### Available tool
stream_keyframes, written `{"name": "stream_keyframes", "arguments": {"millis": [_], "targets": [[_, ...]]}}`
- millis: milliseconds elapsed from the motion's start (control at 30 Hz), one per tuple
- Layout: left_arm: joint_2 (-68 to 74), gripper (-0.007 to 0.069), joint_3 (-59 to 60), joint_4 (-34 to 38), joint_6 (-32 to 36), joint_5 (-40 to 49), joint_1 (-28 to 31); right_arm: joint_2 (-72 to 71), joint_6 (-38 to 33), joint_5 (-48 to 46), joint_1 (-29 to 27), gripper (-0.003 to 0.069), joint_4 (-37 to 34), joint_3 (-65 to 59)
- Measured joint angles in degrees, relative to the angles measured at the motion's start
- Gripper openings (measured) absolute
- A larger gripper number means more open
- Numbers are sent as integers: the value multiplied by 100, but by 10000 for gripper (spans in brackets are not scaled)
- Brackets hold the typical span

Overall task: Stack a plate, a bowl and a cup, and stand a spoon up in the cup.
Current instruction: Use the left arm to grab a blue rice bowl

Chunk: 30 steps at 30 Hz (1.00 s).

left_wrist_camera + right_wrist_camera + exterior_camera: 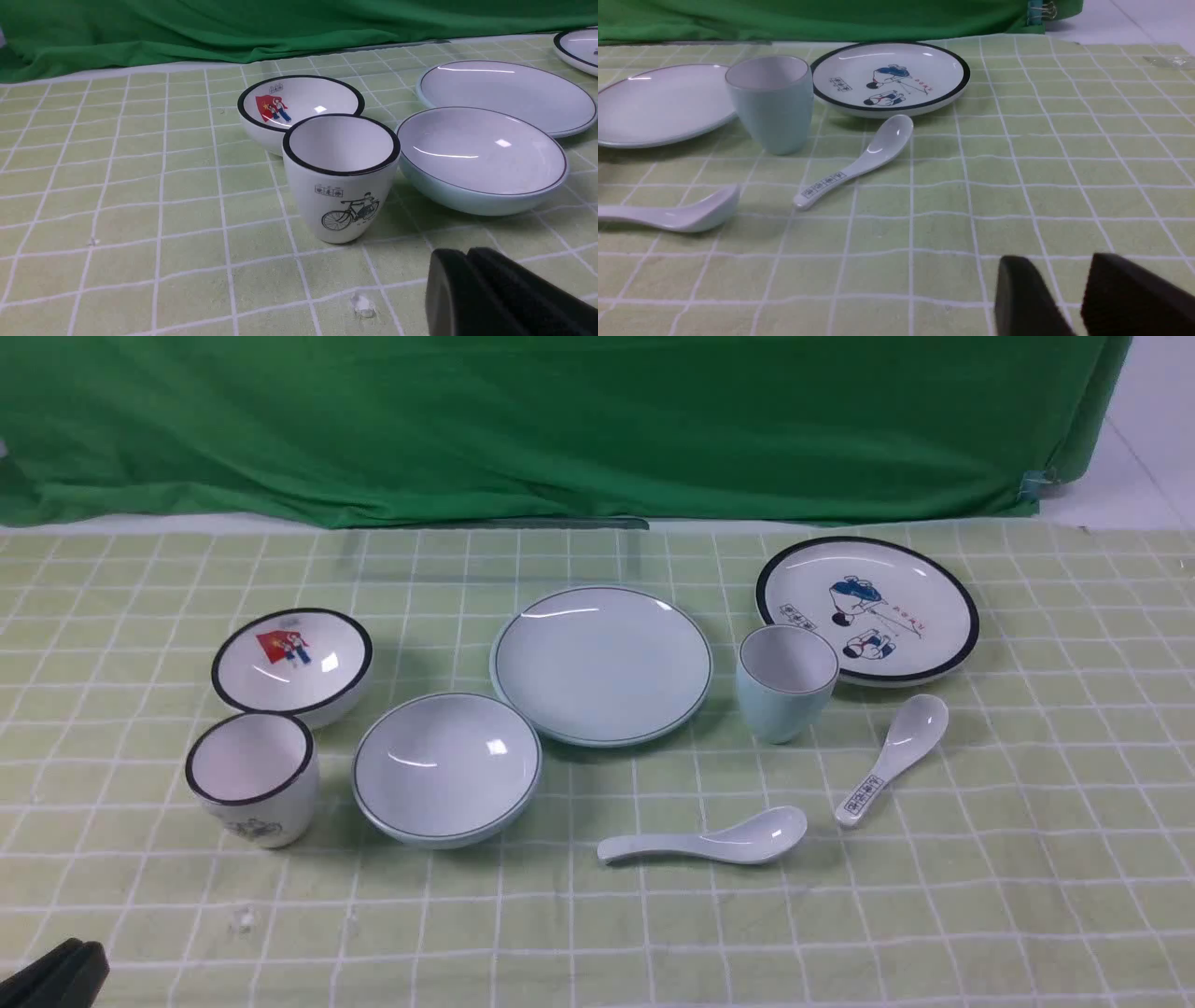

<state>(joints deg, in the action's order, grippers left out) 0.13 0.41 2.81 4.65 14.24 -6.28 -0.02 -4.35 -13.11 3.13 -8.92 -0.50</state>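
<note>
The left pincer (467,256) is closed, the right pincer (1059,268) slightly parted, both empty. The bowl (446,767) sits just left of the plate (602,663), the cup (786,681) just right, and the spoon (719,842) on its near side. The likely error is grabbing the similar printed spoon (892,761) instead.

left end effector (67,961) clipped by front view's corner, spoon (686,215) handle cut off in right wrist view, lettering on printed spoon (859,163) unreadable

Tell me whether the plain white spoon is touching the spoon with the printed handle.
Apart. In the right wrist view, checked cloth shows between the plain spoon and the printed spoon.
</note>
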Motion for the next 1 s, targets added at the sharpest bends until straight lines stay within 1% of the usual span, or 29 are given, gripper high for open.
{"name": "stream_keyframes", "arguments": {"millis": [500, 667, 1000], "targets": [[0, -29, 0, 0, 0, 0, 0, 0, 0, 0, 0, 242, 6, 0], [0, -29, 0, -38, 0, 0, 0, 0, -156, 0, 0, 242, 48, 0], [0, -29, 0, -126, 0, 0, 0, 0, -155, 16, 0, 242, 65, 0]]}}
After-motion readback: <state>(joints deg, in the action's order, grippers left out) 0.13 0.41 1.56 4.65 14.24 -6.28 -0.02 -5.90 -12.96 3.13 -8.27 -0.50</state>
